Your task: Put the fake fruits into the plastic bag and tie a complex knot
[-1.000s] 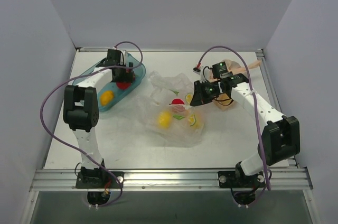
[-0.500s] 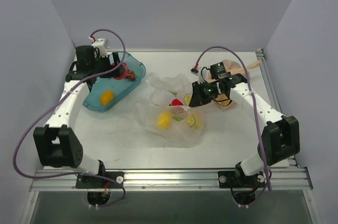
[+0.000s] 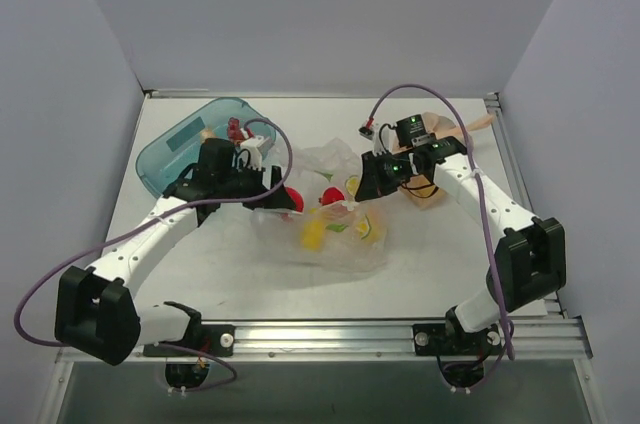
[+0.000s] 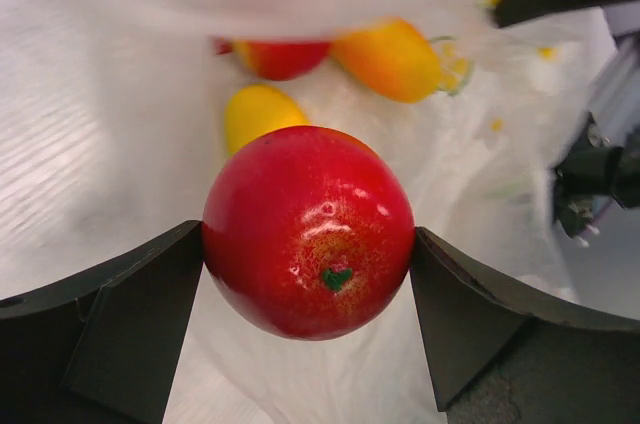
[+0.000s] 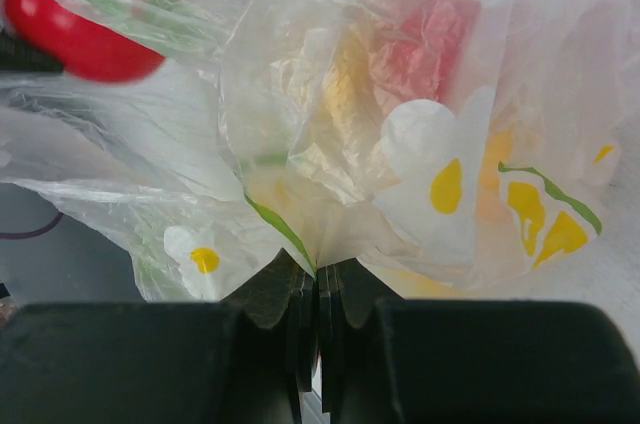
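The clear bag (image 3: 345, 249) lies in the middle of the table (image 3: 220, 264) with fruit inside: a yellow one (image 3: 312, 232) and a red one (image 3: 331, 196). The right hand (image 5: 318, 329) is pinched tight on a fold of the bag's edge. The left hand (image 3: 283, 200), spread wide, grips a red apple (image 4: 308, 232) right at the bag's left side. The teal tray (image 3: 170, 149) sits far left – its contents are unclear.
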### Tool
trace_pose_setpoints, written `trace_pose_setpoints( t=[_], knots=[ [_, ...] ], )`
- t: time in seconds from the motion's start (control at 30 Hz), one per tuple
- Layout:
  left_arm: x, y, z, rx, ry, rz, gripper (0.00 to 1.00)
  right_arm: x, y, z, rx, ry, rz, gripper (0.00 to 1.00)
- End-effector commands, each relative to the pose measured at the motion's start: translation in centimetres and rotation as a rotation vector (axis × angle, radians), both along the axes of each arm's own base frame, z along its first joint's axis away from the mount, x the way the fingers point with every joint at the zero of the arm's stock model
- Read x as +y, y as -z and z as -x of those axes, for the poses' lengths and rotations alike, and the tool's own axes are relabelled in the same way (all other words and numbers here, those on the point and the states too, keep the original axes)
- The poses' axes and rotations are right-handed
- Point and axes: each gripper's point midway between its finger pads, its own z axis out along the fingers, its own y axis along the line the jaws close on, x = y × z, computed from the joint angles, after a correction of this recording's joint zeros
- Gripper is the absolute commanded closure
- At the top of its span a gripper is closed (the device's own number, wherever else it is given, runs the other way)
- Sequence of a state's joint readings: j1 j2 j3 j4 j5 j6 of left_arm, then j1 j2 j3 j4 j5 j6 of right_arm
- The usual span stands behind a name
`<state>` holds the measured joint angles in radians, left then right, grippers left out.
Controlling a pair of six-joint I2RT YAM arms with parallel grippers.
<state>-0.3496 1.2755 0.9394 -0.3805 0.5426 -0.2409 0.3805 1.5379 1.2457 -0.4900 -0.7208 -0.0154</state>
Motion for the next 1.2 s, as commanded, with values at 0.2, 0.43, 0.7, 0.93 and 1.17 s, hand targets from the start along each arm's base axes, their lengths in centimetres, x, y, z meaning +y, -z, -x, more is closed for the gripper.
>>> trace_pose_setpoints(
  t=[0.2,0.43,0.7,0.93,1.17],
  knots=[
    [-8.0,-4.8,-0.8,-0.219,0.117,0.042,0.10,0.9,-0.5,0.4,0.050,-0.025,-0.055,1.00],
    [-8.7,-5.9,-1.8,-0.305,0.187,-0.047,0.03,0.2,-0.5,-0.3,0.126,0.024,-0.110,1.00],
    [-1.9,-13.2,-2.2,-0.384,0.055,0.116,0.03,0.0,-0.3,-0.1,0.126,0.020,-0.108,1.00],
    [9.3,-15.0,-9.0,-0.488,-0.397,-0.019,0.06,-0.3,0.6,0.1,0.137,0.029,-0.090,1.00],
    [13.9,-10.2,-18.2,-0.383,-0.644,-0.211,0.10,-1.0,0.5,0.1,0.107,0.038,-0.066,1.00]
  ],
)
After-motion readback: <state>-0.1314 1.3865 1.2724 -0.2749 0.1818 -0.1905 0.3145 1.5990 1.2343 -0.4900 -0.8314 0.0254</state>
